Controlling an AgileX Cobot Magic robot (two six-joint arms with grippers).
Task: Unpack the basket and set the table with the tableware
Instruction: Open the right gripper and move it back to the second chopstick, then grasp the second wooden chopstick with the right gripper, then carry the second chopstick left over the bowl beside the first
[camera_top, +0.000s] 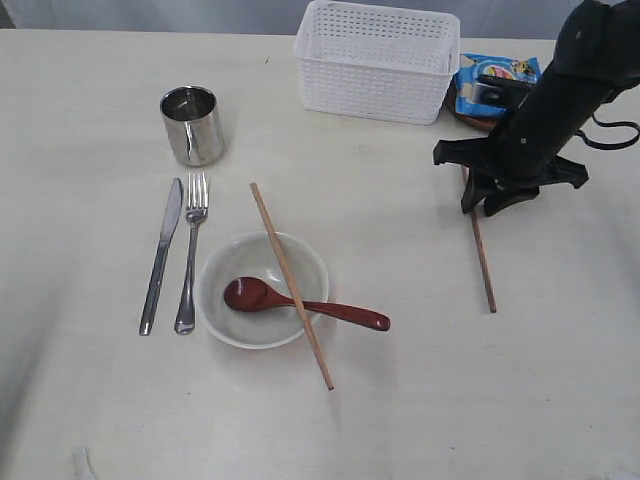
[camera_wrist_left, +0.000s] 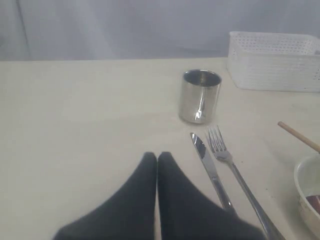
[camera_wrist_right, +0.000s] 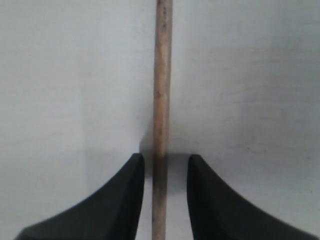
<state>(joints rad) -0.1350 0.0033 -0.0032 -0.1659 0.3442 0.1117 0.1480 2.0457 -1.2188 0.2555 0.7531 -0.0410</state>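
Wooden brown chopstick (camera_top: 483, 255), slender: lying flat on the pale cream table (camera_top: 560, 400), long axis running twelve to six. Right gripper (camera_top: 482, 205) straddling its twelve-o'clock end, jaws parted, not yet pinching; left gripper (camera_wrist_left: 157, 156) resting closed, well apart. White perforated plastic basket (camera_top: 375, 75) sitting at eleven o'clock, showing nothing inside. Off-white bowl (camera_top: 240, 330) at nine o'clock, holding a red-brown wooden spoon (camera_top: 300, 303), with the twin chopstick (camera_top: 290, 285) lying across its rim.

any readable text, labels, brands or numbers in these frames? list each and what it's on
No text can be read in any view.
Blue packet to the right of the basket: colourful printing, too blurred and small to read.
Basket, steel cup, knife, fork, bowl, wooden spoon: no marking visible.
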